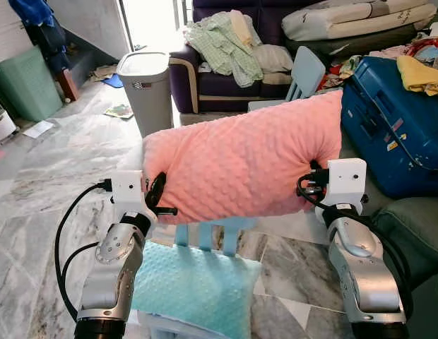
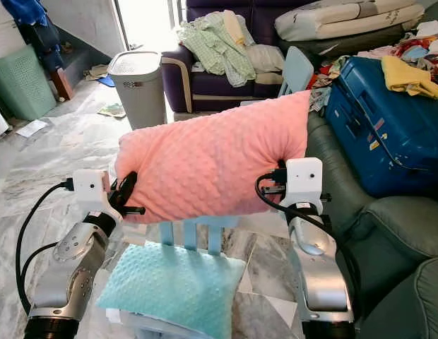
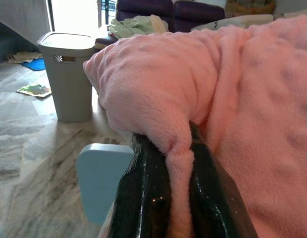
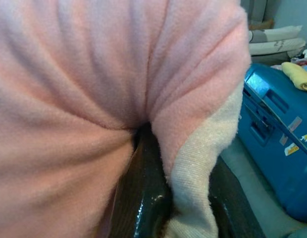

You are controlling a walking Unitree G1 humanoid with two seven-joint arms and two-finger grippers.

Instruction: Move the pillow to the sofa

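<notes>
Left eye view: one pink pillow point(image 1: 247, 159) hangs in the air between both arms, above a light blue chair point(image 1: 212, 236) carrying one teal pillow point(image 1: 194, 286). The left gripper point(image 3: 179, 198) pinches a fold at one end; the right gripper point(image 4: 178, 198) pinches the other, fingertips buried in fabric. The purple sofa point(image 1: 219, 88) stands beyond, partly covered by clothes.

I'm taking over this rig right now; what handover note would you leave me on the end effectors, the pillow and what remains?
Left end effector: shut on the pink pillow, pinching a fold at its left end.
Right end effector: shut on the pillow's right end.
Pillow: lifted between both arms, above the light blue chair where a teal pillow lies.
Done: pick-up.
Left: carry it to the purple sofa ahead, beyond the grey bin, and release. The sofa seat already holds clothes; the blue suitcase lies to the right.
</notes>
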